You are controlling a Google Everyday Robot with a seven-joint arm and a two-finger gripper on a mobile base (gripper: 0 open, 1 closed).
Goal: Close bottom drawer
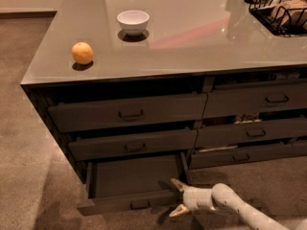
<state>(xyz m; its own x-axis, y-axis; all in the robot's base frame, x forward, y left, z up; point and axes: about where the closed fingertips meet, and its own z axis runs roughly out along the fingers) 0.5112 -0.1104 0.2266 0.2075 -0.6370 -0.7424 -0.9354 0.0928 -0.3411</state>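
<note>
The bottom drawer [134,176] is the lowest one in the left column of the cabinet. It is pulled out, showing a plain dark floor, a slim front panel and a small bar handle [140,204]. My gripper [176,197] is at the right end of the drawer's front panel, low near the floor. Its two pale fingers are spread, one fingertip [175,183] above the panel's corner and one below. It holds nothing. My white arm runs off to the lower right.
The cabinet has a grey glossy top [192,37] with an orange [82,52], a white bowl [133,21] and a black wire basket [283,8]. Other drawers, some slightly ajar, sit above and to the right [249,152]. Brown carpet lies around.
</note>
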